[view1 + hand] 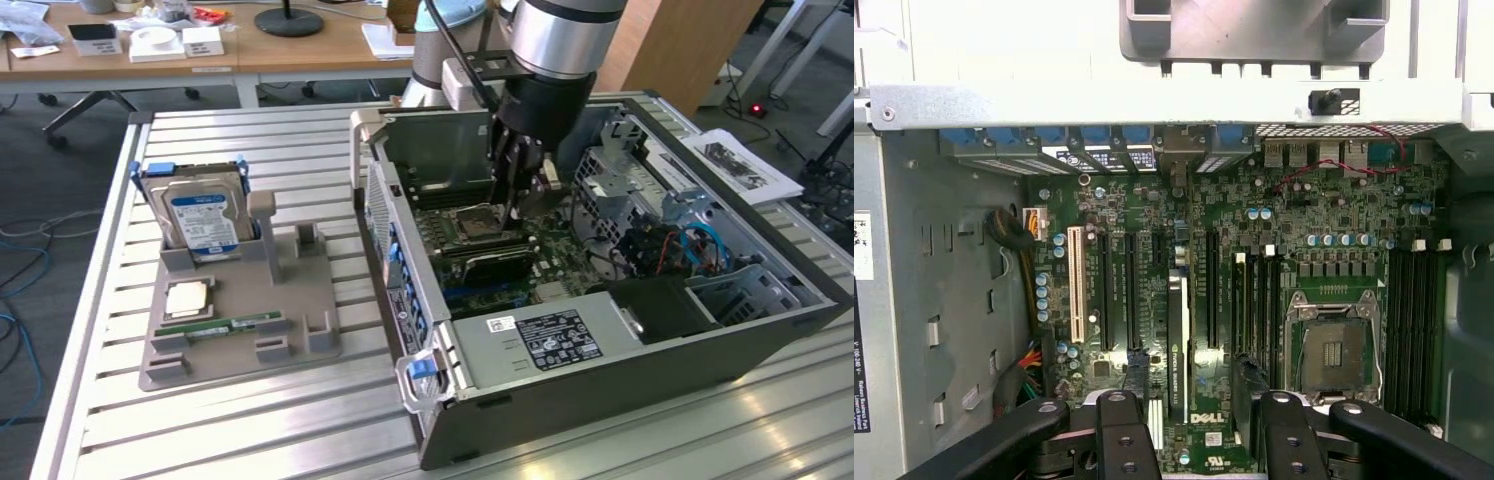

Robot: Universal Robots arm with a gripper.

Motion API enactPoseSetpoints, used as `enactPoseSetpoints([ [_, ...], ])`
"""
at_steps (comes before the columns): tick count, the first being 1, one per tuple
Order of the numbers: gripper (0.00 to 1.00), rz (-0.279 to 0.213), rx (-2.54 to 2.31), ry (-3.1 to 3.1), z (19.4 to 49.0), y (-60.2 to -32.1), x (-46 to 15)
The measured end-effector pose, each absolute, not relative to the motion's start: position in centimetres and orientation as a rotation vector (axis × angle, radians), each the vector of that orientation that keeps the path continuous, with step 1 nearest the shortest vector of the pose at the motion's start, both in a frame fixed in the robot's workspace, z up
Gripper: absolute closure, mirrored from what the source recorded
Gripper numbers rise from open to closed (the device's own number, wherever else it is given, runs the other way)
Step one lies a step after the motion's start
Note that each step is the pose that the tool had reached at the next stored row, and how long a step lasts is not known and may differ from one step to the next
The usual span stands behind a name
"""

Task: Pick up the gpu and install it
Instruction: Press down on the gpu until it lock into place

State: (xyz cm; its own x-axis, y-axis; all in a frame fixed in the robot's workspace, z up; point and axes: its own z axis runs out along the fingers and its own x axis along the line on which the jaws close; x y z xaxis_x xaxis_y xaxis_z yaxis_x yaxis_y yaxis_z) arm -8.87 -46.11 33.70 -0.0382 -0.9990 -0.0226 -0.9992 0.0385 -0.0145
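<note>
One computer case (561,380), one hard drive (200,215), one memory stick (234,325), one grey holder tray (314,300).

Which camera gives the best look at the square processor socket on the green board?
The wrist view: it looks straight down on the processor socket, its metal frame fully visible. The exterior view shows it slanted, close beside the arm reaching into the case.

A tabletop (267,130) of pale metal slats fills the lower frame. In the upper left stands a wooden desk (160,62) with small boxes; under it, a grey floor (54,150) with loose cables. A wooden panel (681,45) stands upper right.
</note>
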Motion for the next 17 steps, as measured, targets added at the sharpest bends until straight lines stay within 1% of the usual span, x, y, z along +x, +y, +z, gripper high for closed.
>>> enactPoseSetpoints([
  [8,0.54,0.008,-2.16,2.245,33.7,-46.11,-8.88],
  [10,0.55,0.008,-2.16,2.245,33.7,-46.11,-8.87],
  [12,0.68,0.008,-2.16,2.245,33.7,-46.11,-8.87],
  [13,0.68,0.008,-2.16,2.245,33.7,-46.11,-8.87],
  [15,0.79,0.008,-2.16,2.245,33.7,-46.11,-8.87],
  [16,0.79,0.008,-2.16,2.245,33.7,-46.11,-8.87],
  [17,0.85,0.008,-2.16,2.245,33.69,-46.11,-8.88],
])
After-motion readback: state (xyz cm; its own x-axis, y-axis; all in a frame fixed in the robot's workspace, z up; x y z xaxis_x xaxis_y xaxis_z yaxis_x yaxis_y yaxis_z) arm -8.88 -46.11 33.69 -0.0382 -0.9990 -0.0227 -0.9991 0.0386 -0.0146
